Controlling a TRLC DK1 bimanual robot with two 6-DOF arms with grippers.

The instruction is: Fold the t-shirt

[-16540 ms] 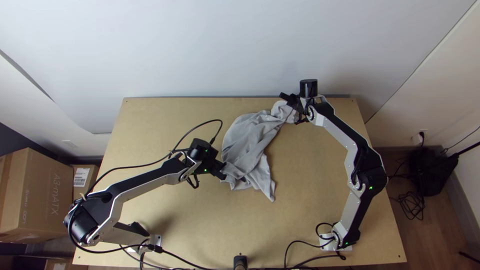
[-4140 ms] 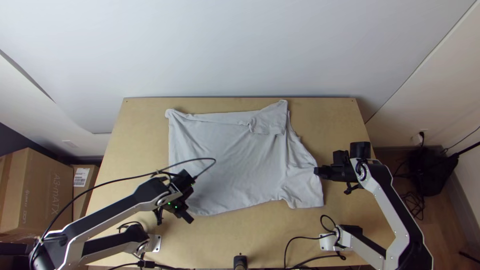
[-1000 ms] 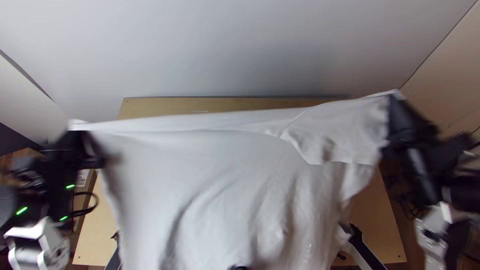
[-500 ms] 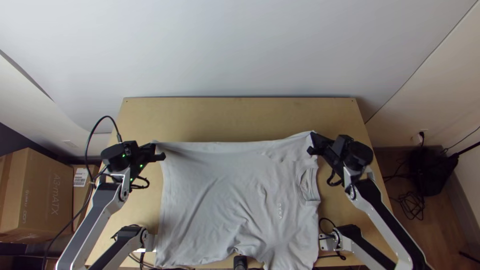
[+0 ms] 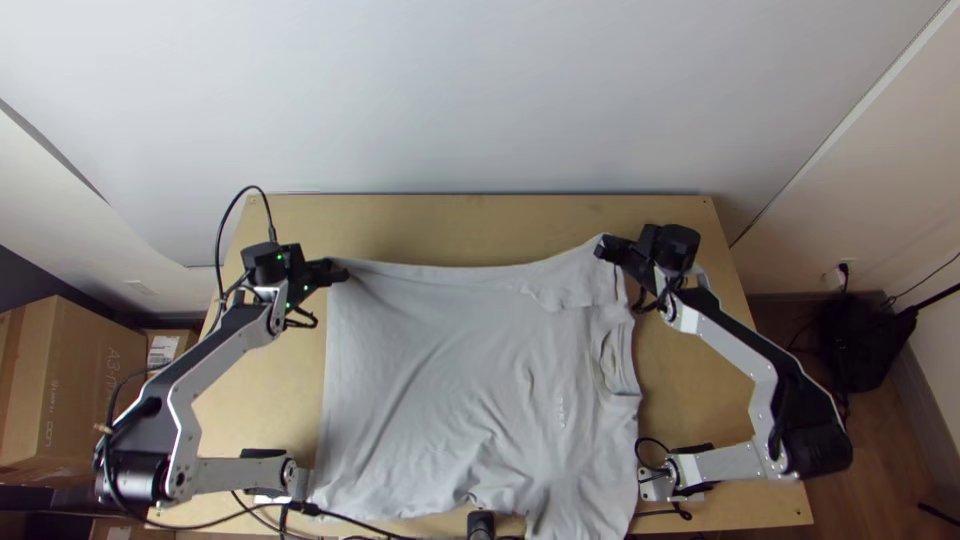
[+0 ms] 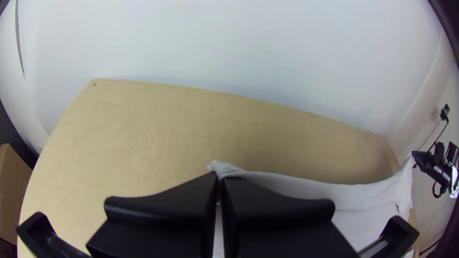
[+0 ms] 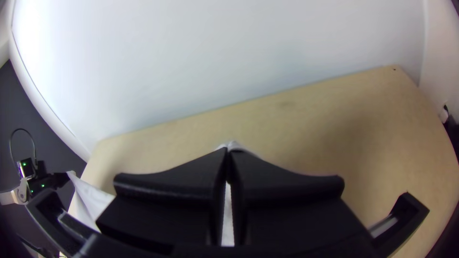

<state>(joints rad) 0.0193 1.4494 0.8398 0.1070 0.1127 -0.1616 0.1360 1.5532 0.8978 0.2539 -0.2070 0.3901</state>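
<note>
- Here's the t-shirt (image 5: pixel 455 370), spread wide over the middle of the desk (image 5: pixel 420 225) and running down to its near edge, neck opening (image 5: pixel 612 362) over on the right side.
- Progress check: it's opened out broadly, but I can make out no finished body fold. Call it the spreading stage, with the folding proper, and probably some smoothing, left to do.
- Soft creases run through the lower half, and 1 small flap (image 5: pixel 572 290) of cloth hangs near the far right corner; could be a sleeve, hard to be sure.
- Out to the corners: the left tool (image 5: pixel 342 272) is clenched on the far left corner, a little tuft of cloth poking out past its fingertips.
- And the right tool (image 5: pixel 603 250) has the far right corner pinched tight, so that's 2 corners held, the far edge strung between them with a shallow sag.
- Next, I'd judge, the far edge gets laid flat or carried toward the near side for fold number 1; uneven pulling could skew it.
- Way out left, a cardboard box (image 5: pixel 75 390) sits beyond the desk.
</note>
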